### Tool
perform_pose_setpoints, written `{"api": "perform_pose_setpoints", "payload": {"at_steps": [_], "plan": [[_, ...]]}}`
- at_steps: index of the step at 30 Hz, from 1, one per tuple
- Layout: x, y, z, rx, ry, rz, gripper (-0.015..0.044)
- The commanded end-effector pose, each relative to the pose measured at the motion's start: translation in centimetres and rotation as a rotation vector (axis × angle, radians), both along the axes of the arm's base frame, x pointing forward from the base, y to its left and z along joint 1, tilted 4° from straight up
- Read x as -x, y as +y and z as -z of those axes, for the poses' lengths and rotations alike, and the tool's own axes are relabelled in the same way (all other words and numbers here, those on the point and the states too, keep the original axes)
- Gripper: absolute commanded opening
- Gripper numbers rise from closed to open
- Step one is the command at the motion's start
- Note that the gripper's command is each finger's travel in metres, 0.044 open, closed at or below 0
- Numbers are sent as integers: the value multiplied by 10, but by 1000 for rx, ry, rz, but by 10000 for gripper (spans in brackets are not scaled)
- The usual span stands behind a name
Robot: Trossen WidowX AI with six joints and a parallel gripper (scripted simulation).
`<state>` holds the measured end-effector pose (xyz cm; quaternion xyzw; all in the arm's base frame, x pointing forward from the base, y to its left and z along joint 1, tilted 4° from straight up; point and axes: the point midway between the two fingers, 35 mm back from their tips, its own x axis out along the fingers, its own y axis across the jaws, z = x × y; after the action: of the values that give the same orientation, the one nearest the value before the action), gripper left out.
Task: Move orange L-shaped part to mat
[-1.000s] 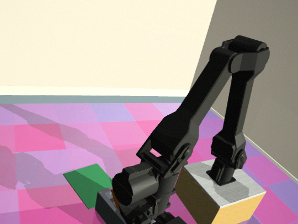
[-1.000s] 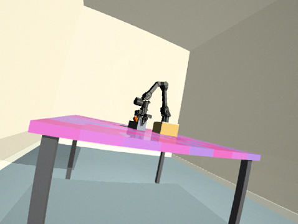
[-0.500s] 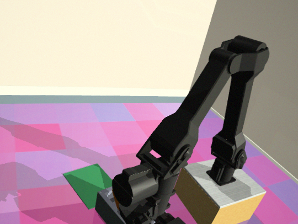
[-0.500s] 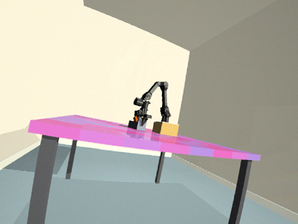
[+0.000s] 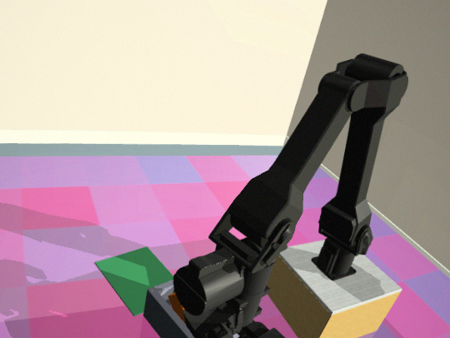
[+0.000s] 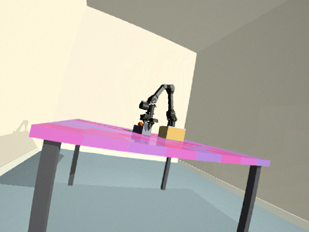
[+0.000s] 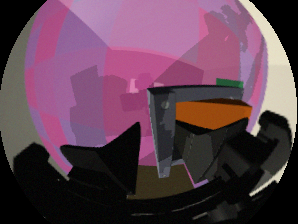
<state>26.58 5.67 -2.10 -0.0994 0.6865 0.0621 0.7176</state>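
The orange L-shaped part [image 5: 177,307] [image 6: 140,124] [image 7: 215,115] is tilted in the grey tray [image 5: 160,313] [image 6: 136,129] [image 7: 200,92], one end standing above the rim. My gripper [image 6: 149,127] [image 7: 153,123] is partly open and points down at the tray. In the wrist view the right finger is over the pocket at the part's lower side, and the left finger is outside the tray wall. Nothing is pinched. The part's pressed end and any contact are hidden behind the finger. The green mat [image 5: 125,272] [image 7: 230,83] lies flat beside the tray, beyond the raised end.
The arm's base stands on a wooden block with a metal top [image 5: 371,291] [image 6: 175,133], close to the tray on the side away from the mat. In the top view the arm hides most of the tray. The tray's walls rise around the pocket.
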Motion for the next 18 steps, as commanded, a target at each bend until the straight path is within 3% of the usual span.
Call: {"api": "perform_pose_setpoints", "payload": {"at_steps": [1,7,14,18], "plan": [[0,6,-9,2,-12,1,180],[-1,6,-12,2,-12,1,180],[0,1,-95,2,-13,1,180],[2,-1,-106,3,-12,1,180]]}}
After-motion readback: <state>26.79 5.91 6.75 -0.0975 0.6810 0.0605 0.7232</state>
